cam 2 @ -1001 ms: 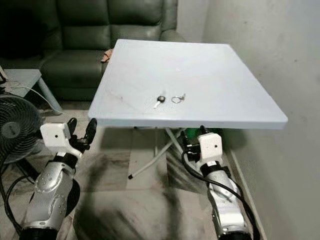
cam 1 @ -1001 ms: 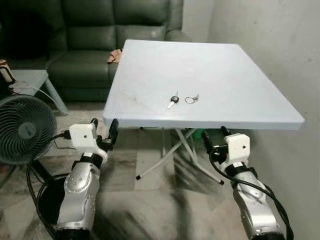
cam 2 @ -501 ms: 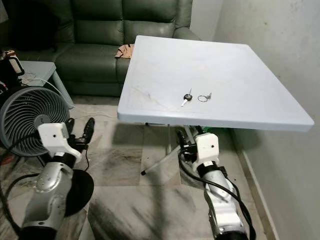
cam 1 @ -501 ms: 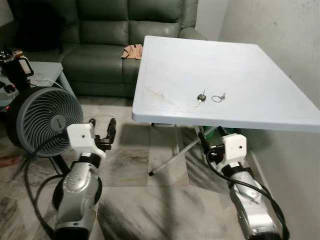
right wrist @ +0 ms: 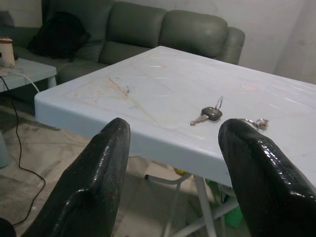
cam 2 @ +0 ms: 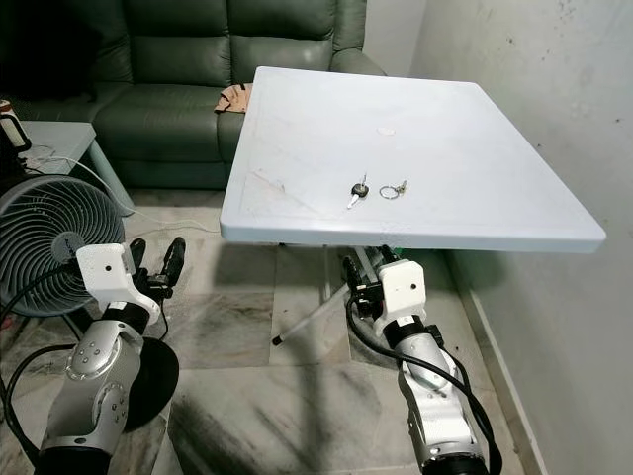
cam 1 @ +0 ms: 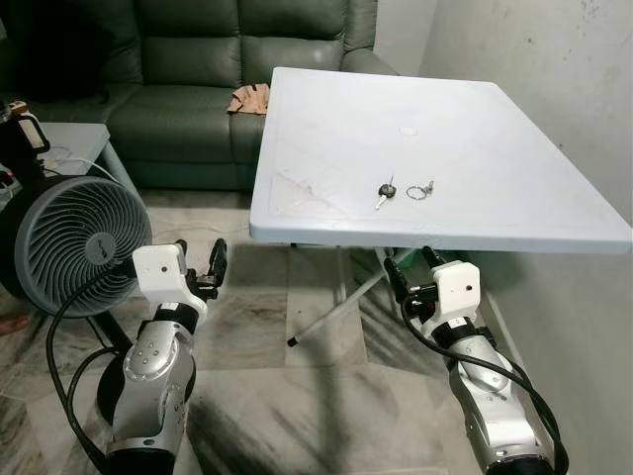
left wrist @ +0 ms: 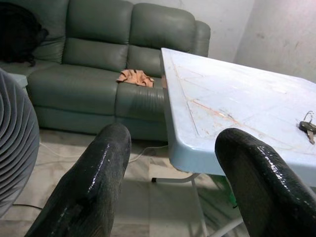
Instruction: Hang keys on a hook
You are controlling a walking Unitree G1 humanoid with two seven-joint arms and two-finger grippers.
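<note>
We have the key point(cam 1: 382, 193) lying near the surface point(cam 1: 326, 129)'s front edge, above and ahead of our right end effector point(cam 1: 410, 280), fingers apart, the nearer arm.

This is a living room in a home. A dark green upholstered sofa point(cam 1: 188, 59) stands along the far side, with a crumpled tan cloth point(cam 1: 247, 98) lying on its seat cushion near the desk's far left corner. A white folding desk point(cam 1: 495, 188) on crossed metal legs stands against a plain, scuffed plaster wall point(cam 1: 554, 69). The floor point(cam 1: 297, 396) is marbled stone tile. A grey floor fan point(cam 1: 74, 242) stands by the desk's near left corner, its cable point(cam 1: 69, 381) trailing over the tiles. Beyond it, a low pale side table point(cam 1: 74, 148) sits in front of the sofa.
</note>
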